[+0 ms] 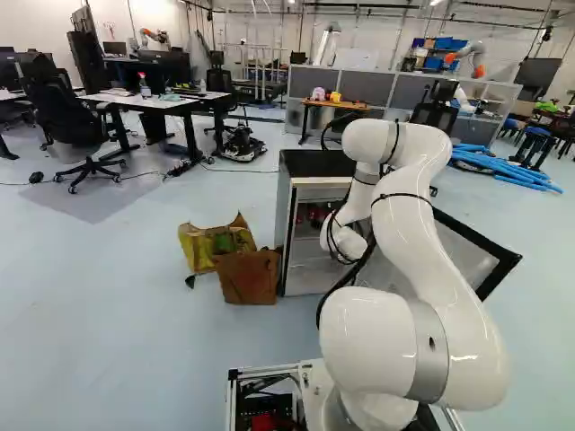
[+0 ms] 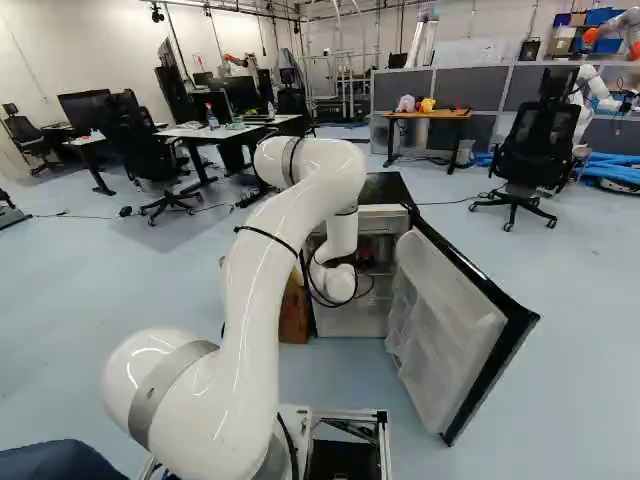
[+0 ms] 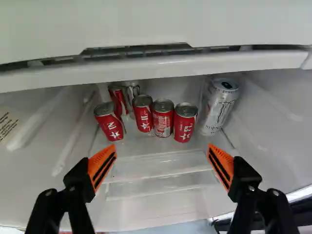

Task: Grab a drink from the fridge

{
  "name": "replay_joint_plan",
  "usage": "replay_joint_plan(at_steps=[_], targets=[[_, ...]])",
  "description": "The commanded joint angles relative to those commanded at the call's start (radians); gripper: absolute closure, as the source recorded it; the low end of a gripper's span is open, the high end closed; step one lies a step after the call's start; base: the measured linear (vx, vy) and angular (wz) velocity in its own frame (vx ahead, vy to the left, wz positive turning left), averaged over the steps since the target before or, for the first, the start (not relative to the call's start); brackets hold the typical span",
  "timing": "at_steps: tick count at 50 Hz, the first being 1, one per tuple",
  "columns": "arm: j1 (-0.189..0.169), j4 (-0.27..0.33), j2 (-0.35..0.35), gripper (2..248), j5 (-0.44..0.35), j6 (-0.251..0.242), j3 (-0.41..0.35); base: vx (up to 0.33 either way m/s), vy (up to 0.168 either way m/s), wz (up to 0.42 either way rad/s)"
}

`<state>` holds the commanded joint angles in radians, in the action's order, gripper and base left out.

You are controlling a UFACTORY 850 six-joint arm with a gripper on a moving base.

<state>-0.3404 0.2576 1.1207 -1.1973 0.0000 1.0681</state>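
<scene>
Five red cans (image 3: 185, 124), a small silver can (image 3: 133, 91) and a tall silver-white can (image 3: 219, 109) are standing in the fridge (image 2: 385, 187), ahead of our gripper (image 3: 162, 148). We're holding its two fingers wide apart, w/ nothing btwn the orange pads (image 3: 102, 165). Four red cans are making a front row, the fifth is sitting behind them w/ the small silver one next to it, & the tall can is standing at one end of the row, nr the side wall (image 3: 265, 105). Our arm (image 2: 270, 270) is reaching fwd into the fridge, & the door (image 2: 445, 340) is hanging open at the R of the right base view. Nr the fridge's other side, in the left base view, a brown box (image 1: 249, 277) & a yellow bag (image 1: 208, 244) are sitting together on the floor (image 1: 108, 305). Farther back, a small wooden-topped table (image 1: 337, 105) is standing by the grey partitions (image 1: 367, 86), & we're seeing a black chair (image 2: 535, 150) at the R of the right base view.
</scene>
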Motion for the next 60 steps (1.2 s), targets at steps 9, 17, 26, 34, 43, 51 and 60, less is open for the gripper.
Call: replay_joint_plan(at_steps=[9, 17, 26, 34, 43, 51, 60], targets=[[-0.002, 0.008, 0.037, 3, 0.000, 0.000, 0.035, 0.000, 0.000, 0.000], [-0.005, 0.008, 0.070, 3, 0.000, 0.000, 0.068, 0.000, 0.000, 0.000], [-0.007, 0.008, 0.108, 3, 0.000, 0.000, 0.106, 0.000, 0.000, 0.000], [-0.009, 0.008, 0.132, 3, 0.000, 0.000, 0.133, 0.000, 0.000, 0.000], [-0.012, 0.008, 0.141, 3, 0.000, 0.000, 0.151, 0.000, 0.000, 0.000], [-0.015, 0.008, 0.149, 3, 0.000, 0.000, 0.167, 0.000, 0.000, 0.000], [-0.018, 0.008, 0.159, 3, 0.000, 0.000, 0.185, 0.000, 0.000, 0.000]])
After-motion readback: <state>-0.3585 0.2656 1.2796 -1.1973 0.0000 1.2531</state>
